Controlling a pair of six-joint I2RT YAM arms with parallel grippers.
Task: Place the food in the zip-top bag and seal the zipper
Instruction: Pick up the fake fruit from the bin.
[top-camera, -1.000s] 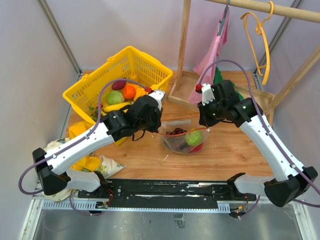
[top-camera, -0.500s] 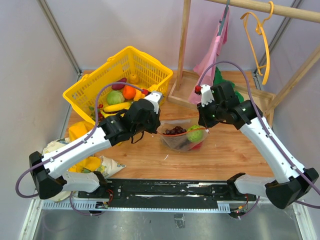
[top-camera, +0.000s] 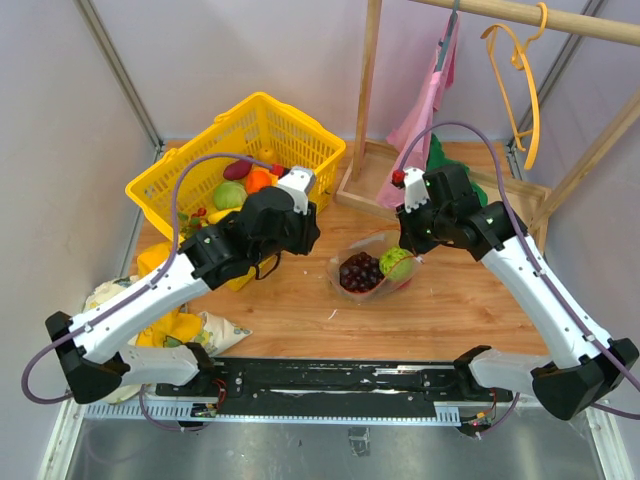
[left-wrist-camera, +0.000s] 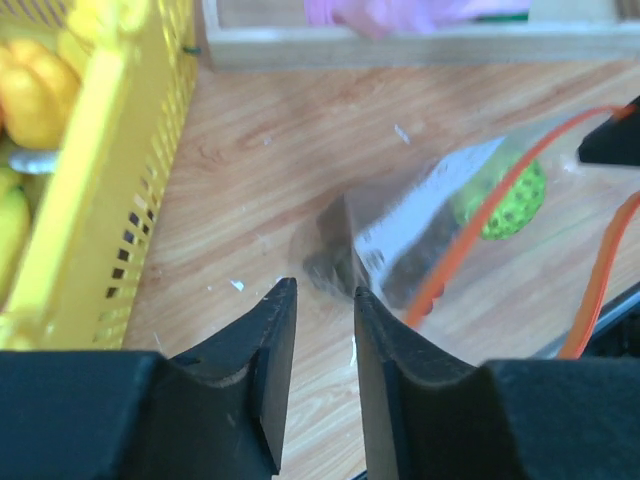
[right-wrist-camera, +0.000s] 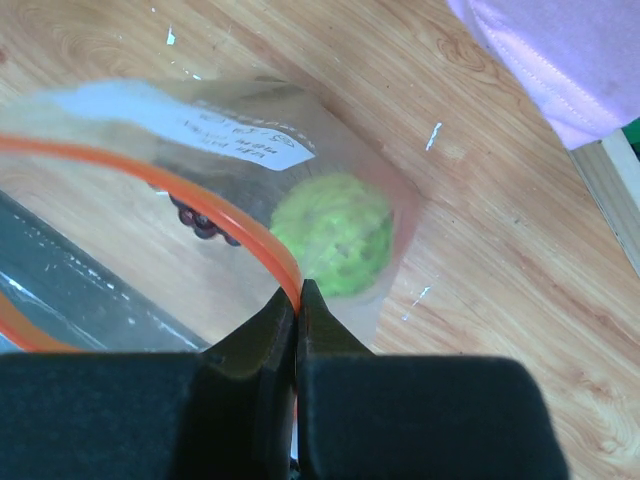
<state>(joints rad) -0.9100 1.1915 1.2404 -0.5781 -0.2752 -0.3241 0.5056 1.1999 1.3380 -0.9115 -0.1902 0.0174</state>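
Note:
The zip-top bag (top-camera: 368, 270) lies on the wooden table with dark purple grapes (top-camera: 357, 272) and a green fruit (top-camera: 395, 263) inside. My right gripper (top-camera: 411, 253) is shut on the red zipper (right-wrist-camera: 235, 220) at the bag's right mouth edge, as the right wrist view (right-wrist-camera: 298, 295) shows; the white label (right-wrist-camera: 245, 135) faces up there. My left gripper (left-wrist-camera: 322, 300) is open and empty, left of the bag (left-wrist-camera: 425, 235), between it and the yellow basket (top-camera: 280, 125). More food stays in the basket: green piece (top-camera: 229, 195), orange (top-camera: 260, 180), purple piece (top-camera: 238, 169).
The basket wall (left-wrist-camera: 140, 170) is close on the left gripper's left. A wooden rack base (top-camera: 365, 185) with pink cloth (top-camera: 432, 95) and an orange hanger (top-camera: 525, 80) stands behind the bag. A yellow-patterned cloth bundle (top-camera: 185, 325) lies front left.
My left gripper has let go of the bag's mouth and risen a little. The bag has slumped, its mouth showing the grapes. The right gripper has kept its hold.

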